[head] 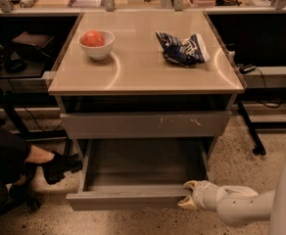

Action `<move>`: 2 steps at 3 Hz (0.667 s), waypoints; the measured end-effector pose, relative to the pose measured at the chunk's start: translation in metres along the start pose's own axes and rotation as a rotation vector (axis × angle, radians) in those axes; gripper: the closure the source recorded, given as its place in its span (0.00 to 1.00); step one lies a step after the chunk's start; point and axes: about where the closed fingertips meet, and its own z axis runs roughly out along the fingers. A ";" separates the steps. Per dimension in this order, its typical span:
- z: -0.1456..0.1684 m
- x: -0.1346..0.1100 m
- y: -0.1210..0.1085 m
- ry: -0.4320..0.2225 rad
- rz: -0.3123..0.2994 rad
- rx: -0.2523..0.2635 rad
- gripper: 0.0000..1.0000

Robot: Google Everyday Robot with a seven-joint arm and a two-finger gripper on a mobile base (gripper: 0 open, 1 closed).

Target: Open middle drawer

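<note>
Middle drawer [128, 199] sits pulled out under the scratched front [145, 125]. The tool [187, 200] is at the drawer's front right corner, can't tell its grip. Handleless edge, so it might slip off.

The middle drawer [128, 199] stood pulled out at lower centre, its grey inside showing. The gripper [186, 196] sat against the right end of its front. Higher up, the table [148, 70] bore a white bowl [97, 47] and a crumpled blue bag [182, 49].
</note>
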 end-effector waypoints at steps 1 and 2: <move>-0.003 -0.001 0.000 0.000 0.002 0.000 1.00; -0.007 0.005 0.008 0.002 0.019 -0.005 1.00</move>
